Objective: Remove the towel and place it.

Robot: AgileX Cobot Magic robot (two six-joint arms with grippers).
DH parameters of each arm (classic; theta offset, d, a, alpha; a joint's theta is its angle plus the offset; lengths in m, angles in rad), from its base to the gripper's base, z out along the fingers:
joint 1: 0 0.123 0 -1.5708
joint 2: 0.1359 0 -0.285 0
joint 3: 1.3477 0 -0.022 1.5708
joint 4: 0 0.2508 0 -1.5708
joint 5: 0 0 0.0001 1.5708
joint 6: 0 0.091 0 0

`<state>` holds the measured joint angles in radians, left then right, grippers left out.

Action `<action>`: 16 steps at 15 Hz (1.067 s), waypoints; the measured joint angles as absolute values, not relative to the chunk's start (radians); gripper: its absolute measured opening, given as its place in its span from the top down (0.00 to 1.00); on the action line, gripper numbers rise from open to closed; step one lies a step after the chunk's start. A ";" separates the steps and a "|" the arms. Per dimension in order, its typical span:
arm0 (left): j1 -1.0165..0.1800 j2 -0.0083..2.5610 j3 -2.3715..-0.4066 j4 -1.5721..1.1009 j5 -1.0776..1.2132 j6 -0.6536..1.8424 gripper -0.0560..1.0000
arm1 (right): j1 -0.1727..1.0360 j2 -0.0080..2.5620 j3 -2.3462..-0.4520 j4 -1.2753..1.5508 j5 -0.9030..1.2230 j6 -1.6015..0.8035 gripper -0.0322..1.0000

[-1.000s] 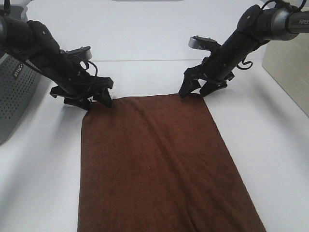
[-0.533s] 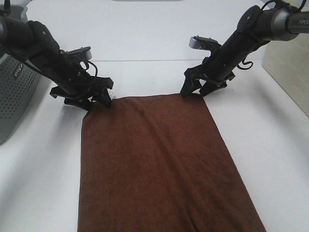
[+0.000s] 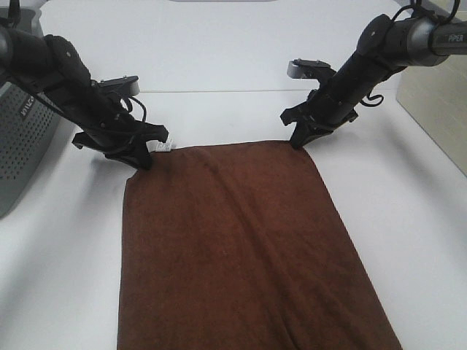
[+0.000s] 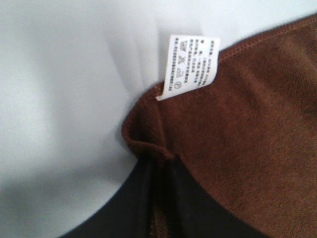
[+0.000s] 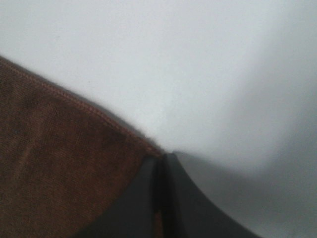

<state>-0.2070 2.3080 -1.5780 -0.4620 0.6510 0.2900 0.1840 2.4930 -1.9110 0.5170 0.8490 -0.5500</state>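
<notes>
Towel [image 3: 241, 248] is lying flat on the white table [image 3: 241, 58], centre of scene, long axis running far-to-near. Its near end is running out of the high view, so you're not seeing where it stops.

Left side first: grey perforated basket [image 3: 22, 146] is sitting at the left edge, apart from the cloth. Right of it, your left gripper [image 3: 146, 157] is pinching the far-left corner, jaws pressed together on the cloth. Wrist view is showing the hem bunching up at the grip, w/ the white tag [image 4: 190, 64] sticking out just beside it. Going right, the far short edge is lying fairly straight btwn the two grips. Your right gripper [image 3: 299, 140] is pinching the far-right corner, jaws likewise closed, on the very tip of the hem.

What the next move is turning on, imo: the whole towel is stretching toward the near side from both jaws, and the arms are sitting equally close, one per corner. So you're prob. lifting both together and level, or the cloth is going to skew. Right grip is looking thin, corner tip only, so it's the likelier one to slip.
</notes>
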 joint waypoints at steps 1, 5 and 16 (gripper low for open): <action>-0.207 2.310 -1.585 -0.451 0.655 0.296 0.94 | 0.184 2.493 -1.911 0.517 0.849 -0.547 0.96; -0.211 2.317 -1.621 -0.411 0.669 0.368 0.95 | 0.184 2.493 -1.919 0.514 0.851 -0.545 0.96; -0.211 2.324 -1.860 -0.324 0.647 0.537 0.95 | 0.185 2.537 -2.189 0.394 0.823 -0.490 0.96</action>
<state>-0.2110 2.3240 -1.8600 -0.3240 0.6470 0.5370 0.1850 2.5370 -2.1890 0.3940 0.8230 -0.4900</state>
